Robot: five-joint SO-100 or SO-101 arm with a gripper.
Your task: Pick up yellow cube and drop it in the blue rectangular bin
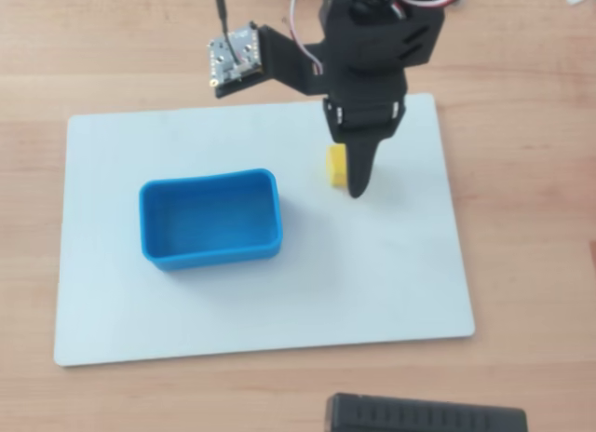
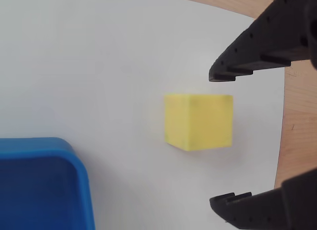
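The yellow cube (image 1: pixel 335 166) sits on the white board, right of the blue rectangular bin (image 1: pixel 210 218), and is partly covered by the arm in the overhead view. In the wrist view the cube (image 2: pixel 199 122) lies between my two black fingers, one finger (image 2: pixel 257 46) above it and one below, neither touching it. My gripper (image 2: pixel 223 141) is open, its tips (image 1: pixel 356 185) down at the cube. The bin's corner (image 2: pixel 44 185) shows at the lower left of the wrist view. The bin holds nothing.
The white board (image 1: pixel 372 283) lies on a wooden table (image 1: pixel 521 218). A black ribbed object (image 1: pixel 424 415) sits at the bottom edge of the overhead view. A small camera board (image 1: pixel 233 58) hangs off the arm's left side.
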